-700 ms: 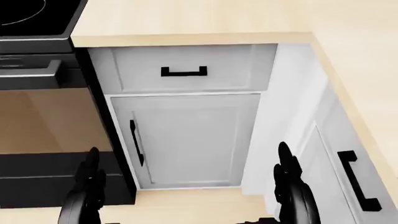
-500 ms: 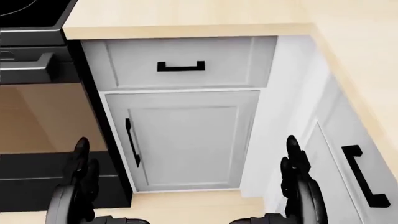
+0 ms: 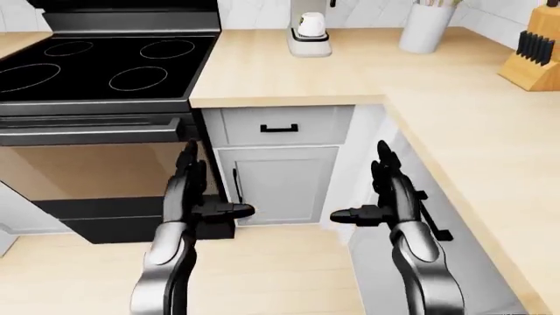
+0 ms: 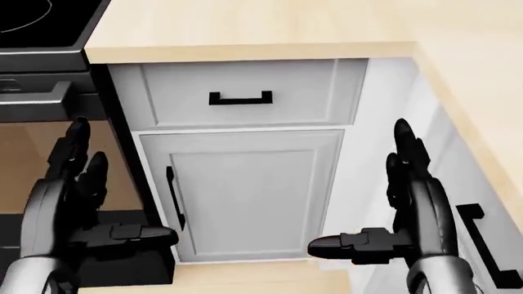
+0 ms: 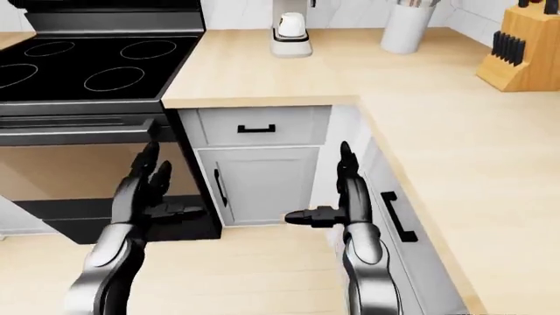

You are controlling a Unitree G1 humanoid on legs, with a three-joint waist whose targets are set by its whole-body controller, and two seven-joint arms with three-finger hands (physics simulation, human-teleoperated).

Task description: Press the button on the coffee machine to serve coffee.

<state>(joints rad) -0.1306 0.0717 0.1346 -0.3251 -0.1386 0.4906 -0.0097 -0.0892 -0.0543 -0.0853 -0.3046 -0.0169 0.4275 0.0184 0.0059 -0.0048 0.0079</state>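
Note:
The coffee machine stands on the beige counter at the top of the left-eye view, its upper part cut off by the frame. A white cup sits on its base. No button shows. Both dark hands are raised low in the views, far below the machine, facing the white corner cabinet. My left hand is open, fingers up and thumb pointing right. My right hand mirrors it, open with its thumb pointing left. Neither touches anything.
A black stove with an oven door fills the left. A white drawer and cabinet door lie between the hands. A white utensil holder and a knife block stand on the counter's right arm.
Both hands have risen in the head view, so palms and thumbs now show. The picture has shifted slightly downward, so the camera moved.

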